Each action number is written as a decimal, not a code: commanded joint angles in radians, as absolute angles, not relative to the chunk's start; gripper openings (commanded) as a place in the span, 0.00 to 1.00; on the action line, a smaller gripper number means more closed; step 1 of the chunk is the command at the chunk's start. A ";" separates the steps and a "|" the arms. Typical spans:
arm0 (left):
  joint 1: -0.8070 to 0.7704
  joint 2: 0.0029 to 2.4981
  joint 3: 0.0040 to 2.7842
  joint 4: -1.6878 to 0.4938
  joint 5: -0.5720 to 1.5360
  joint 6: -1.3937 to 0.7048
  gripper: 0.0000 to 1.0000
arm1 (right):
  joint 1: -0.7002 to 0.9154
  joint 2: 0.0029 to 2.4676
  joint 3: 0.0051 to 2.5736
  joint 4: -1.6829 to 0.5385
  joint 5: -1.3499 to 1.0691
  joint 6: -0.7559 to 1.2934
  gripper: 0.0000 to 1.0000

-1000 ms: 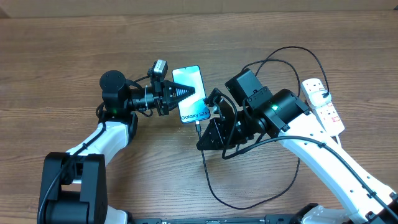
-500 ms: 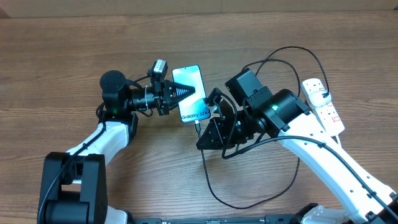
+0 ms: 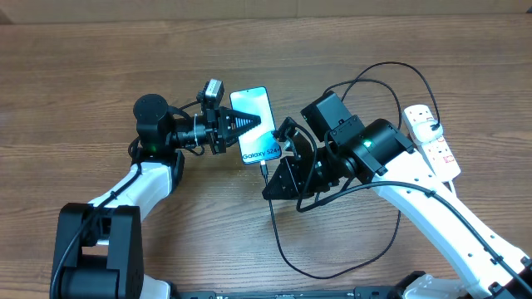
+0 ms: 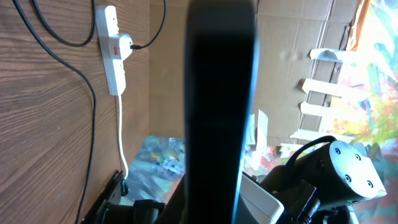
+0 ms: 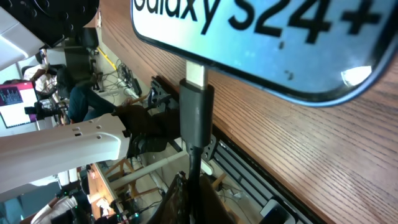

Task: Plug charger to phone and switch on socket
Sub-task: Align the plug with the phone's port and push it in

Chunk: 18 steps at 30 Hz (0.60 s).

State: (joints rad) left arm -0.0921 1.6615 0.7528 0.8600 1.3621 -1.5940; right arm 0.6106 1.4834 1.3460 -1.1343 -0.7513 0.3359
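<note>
The phone (image 3: 256, 124) is held up off the table with its light screen up, showing "Galaxy S24+". My left gripper (image 3: 246, 124) is shut on the phone's left edge; in the left wrist view the phone (image 4: 219, 93) is a dark bar between the fingers. My right gripper (image 3: 274, 184) is shut on the charger cable (image 5: 198, 180) just below its connector (image 5: 196, 106). The connector's metal tip meets the phone's bottom edge (image 5: 261, 37). The black cable (image 3: 283, 241) loops across the table to the adapter (image 3: 428, 124) plugged in the white socket strip (image 3: 434, 141), also in the left wrist view (image 4: 114, 50).
The cable loop (image 3: 391, 75) runs behind the right arm toward the strip. The strip's white cord (image 4: 121, 137) trails off the table edge. Cardboard walls stand beyond the table.
</note>
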 commanded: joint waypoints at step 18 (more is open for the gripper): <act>-0.094 1.660 0.779 0.869 1.406 -1.567 0.04 | 0.613 1.483 1.343 -1.156 -0.753 0.334 0.04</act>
